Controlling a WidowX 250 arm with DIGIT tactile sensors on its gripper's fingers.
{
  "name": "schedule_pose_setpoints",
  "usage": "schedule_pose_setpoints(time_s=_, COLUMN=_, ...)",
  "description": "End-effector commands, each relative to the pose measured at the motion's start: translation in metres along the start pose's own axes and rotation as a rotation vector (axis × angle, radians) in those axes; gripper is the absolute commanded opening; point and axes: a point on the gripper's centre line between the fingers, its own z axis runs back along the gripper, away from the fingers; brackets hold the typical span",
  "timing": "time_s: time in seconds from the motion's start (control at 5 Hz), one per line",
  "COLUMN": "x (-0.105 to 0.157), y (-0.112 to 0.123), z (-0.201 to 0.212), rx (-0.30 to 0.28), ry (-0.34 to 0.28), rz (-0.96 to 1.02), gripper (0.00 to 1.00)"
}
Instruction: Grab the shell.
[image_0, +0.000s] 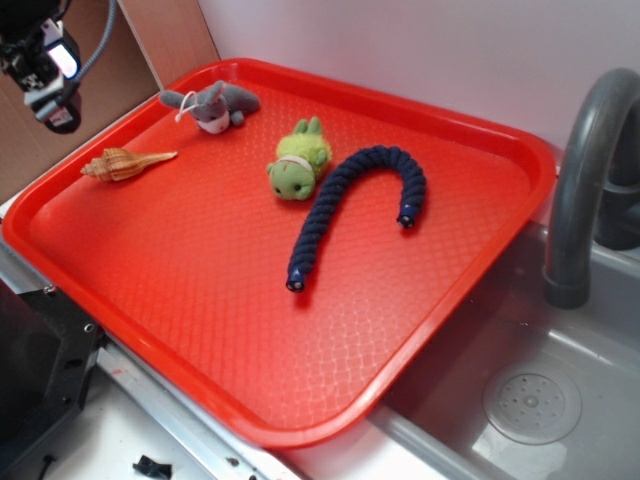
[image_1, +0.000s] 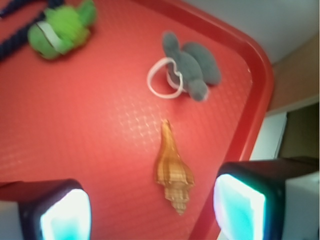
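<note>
Gripper (image_1: 152, 210) hung above the tray's (image_0: 440, 290) 9 o'clock edge, fingers (image_1: 240, 202) spread apart with nothing between them. That reads as a pre-grasp pose: open so the pads could drop either side of the target.

Shell (image_0: 122, 163) lay flat on the tray near the 10 o'clock corner, close to the rim. In the exterior view its thin tail pointed toward 3 o'clock and the spiral end toward 9. In the wrist view it sat between the two fingers but off-center toward the right-hand one, tail at 12 o'clock, spiral tip at 6. My read: its long axis ran across the closing direction, so the pads would meet the wide ribbed body, not the tail. It needed a small lateral shift to center, then a descent. Not touching it yet.

Count on the tray:
- 1 shell
- 2 plush toys: grey (image_0: 215, 104) at 2 o'clock of the shell, well apart; green (image_0: 298, 160) at 3 o'clock
- 1 dark blue rope (image_0: 360, 205), hook-shaped, just beside the green one

A sink (image_0: 530, 400) with a grey faucet (image_0: 585, 180) stood off the tray at 3 o'clock.
</note>
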Motion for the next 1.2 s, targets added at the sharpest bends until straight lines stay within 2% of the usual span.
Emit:
schedule_pose_setpoints(time_s=0.0, x=-0.009, y=0.017, z=-0.045, rx=0.006, ry=0.091, rz=-0.009, gripper=1.00)
schedule_pose_setpoints(time_s=0.6, x=-0.014, y=0.017, z=-0.086, rx=-0.020, ry=0.190, rz=0.005, gripper=1.00)
schedule_pose_setpoints(time_s=0.8, x=-0.016, y=0.017, z=-0.093, rx=-0.013, ry=0.203, rz=0.026, gripper=1.00)
schedule_pose_setpoints(time_s=1.0, x=-0.016, y=0.016, z=-0.095, rx=-0.017, ry=0.206, rz=0.029, gripper=0.54)
